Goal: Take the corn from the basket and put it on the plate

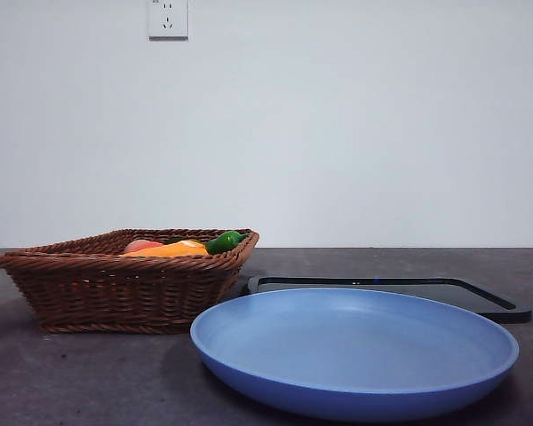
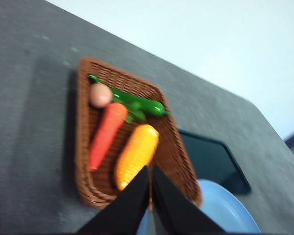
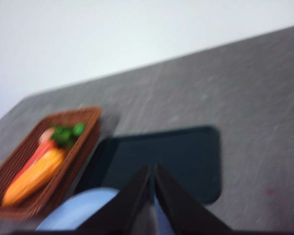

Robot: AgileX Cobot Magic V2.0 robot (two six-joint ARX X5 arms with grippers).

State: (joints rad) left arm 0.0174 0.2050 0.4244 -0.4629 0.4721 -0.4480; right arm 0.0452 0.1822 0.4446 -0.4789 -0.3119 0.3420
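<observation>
The brown wicker basket (image 1: 115,288) stands at the table's left. In it lies the orange-yellow corn (image 2: 136,155), whose top shows over the rim (image 1: 173,250) and which lies beside a carrot (image 2: 107,133). The blue plate (image 1: 355,355) sits near the front, right of the basket. My left gripper (image 2: 150,169) hangs shut and holding nothing, high up on the near side of the basket. My right gripper (image 3: 152,169) is shut too and hovers high up on the near side of the tray and the plate (image 3: 78,213); the corn (image 3: 34,178) lies well off to its side. Neither arm shows in the front view.
A flat black tray (image 1: 489,302) lies behind the plate. The basket also holds a pink egg (image 2: 100,94) and a green vegetable (image 2: 137,104). A wall with a socket (image 1: 168,18) closes off the back of the dark table.
</observation>
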